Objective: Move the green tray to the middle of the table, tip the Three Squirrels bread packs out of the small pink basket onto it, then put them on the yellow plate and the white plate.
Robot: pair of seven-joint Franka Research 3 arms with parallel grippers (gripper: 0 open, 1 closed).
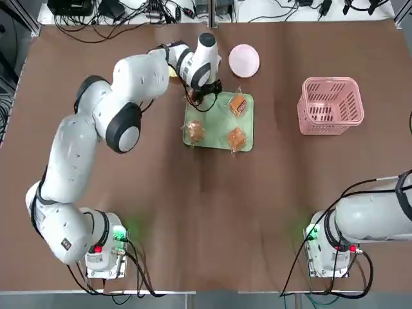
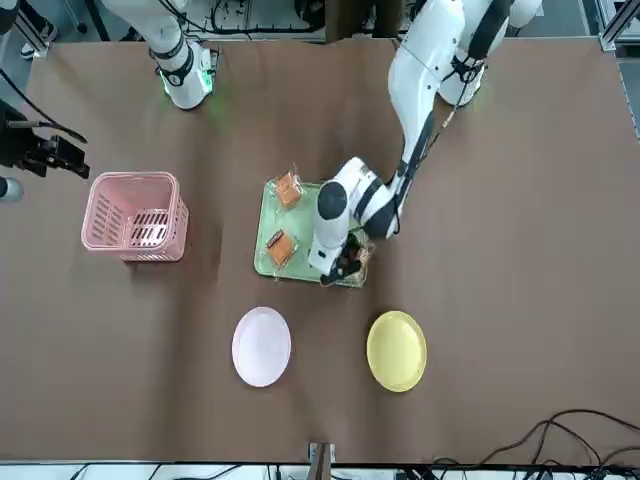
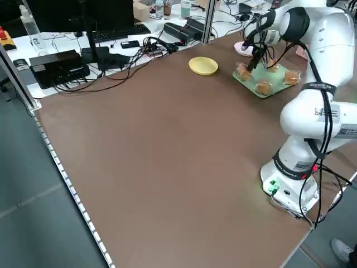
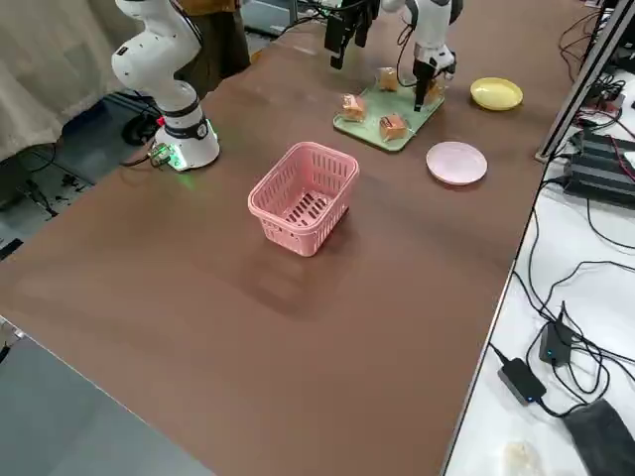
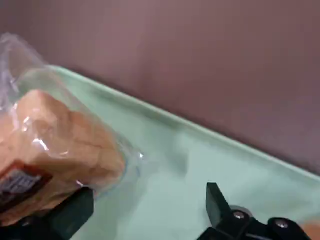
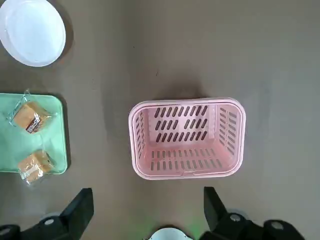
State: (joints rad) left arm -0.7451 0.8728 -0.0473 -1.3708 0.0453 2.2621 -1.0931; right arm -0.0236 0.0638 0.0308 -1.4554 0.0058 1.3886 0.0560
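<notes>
— Bread packs?
— Four clear plastic bread packs lie on the pale mint-green rectangular tray, mid-table.
— Hands?
— Left hand hangs over the tray's far corner, fingers apart; right hand parked, spread.

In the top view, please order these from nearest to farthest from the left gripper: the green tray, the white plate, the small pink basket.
Measured from the left gripper, open above the tray's far-left corner:
1. The green tray, directly under it, mid-table.
2. The white plate, just beyond the tray, toward the far edge.
3. The small pink basket, well off on the robot's right side.
</notes>
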